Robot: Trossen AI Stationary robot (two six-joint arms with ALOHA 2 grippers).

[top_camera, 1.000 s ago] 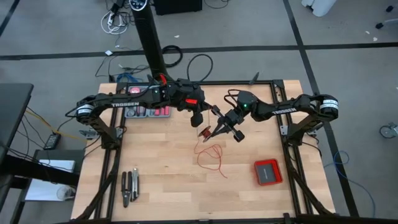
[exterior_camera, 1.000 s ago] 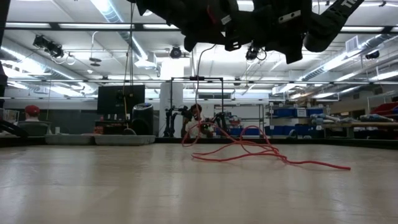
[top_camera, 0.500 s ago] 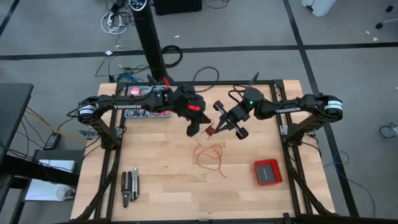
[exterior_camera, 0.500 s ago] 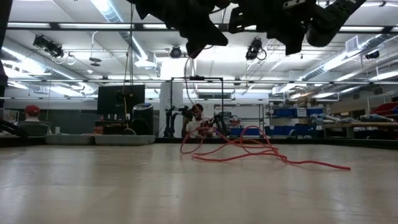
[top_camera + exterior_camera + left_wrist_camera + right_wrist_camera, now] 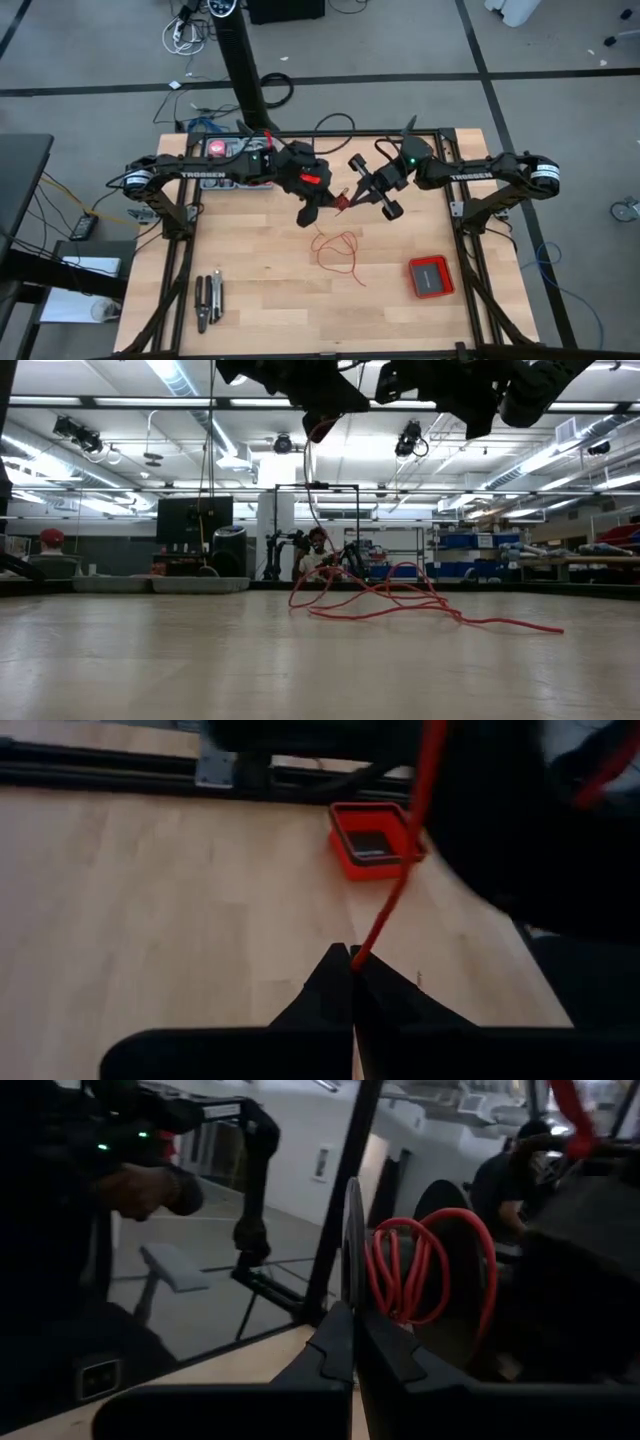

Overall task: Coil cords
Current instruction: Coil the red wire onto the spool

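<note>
My left gripper point(image 5: 352, 952) clamps the red wire point(image 5: 338, 250); right gripper point(image 5: 353, 1308) pinches its coil point(image 5: 425, 1267), both raised mid-table; I see loose loops lying on the table point(image 5: 250, 290) below.

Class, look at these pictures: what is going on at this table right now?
Two robot arms are winding a thin red wire. Both grippers are raised over the middle of the table. The left gripper is shut on a strand of the wire, and the right gripper is shut on a small spool wrapped in red loops. Most of the wire lies loose on the table.
</note>
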